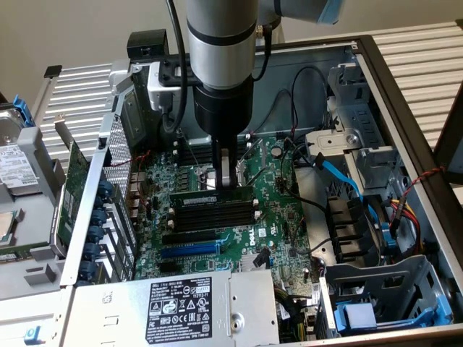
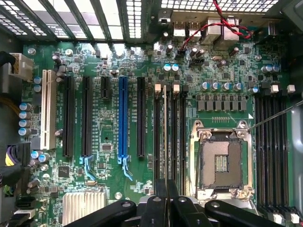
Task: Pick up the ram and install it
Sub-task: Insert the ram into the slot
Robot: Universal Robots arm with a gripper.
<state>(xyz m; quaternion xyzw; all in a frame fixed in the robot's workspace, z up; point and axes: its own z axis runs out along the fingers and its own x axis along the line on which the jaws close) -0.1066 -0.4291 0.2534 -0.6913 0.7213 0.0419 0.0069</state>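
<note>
Green ram (image 1: 195,194), clamped in the closed tool (image 1: 226,182) at the middle of the exterior view, sits right over the black memory slots (image 1: 217,215), where a slight tilt or offset could likely jam it against a slot wall.

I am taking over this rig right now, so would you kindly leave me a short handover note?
Gripper: shut on the ram, gripping it from above near its middle.
Ram: on edge, lined up along the black memory slots on the motherboard, inside the open case.
Done: the ram is picked up and at the slots.
Left: I cannot tell which slot it is at, or whether it is pressed home; the gripper has not let go.
</note>
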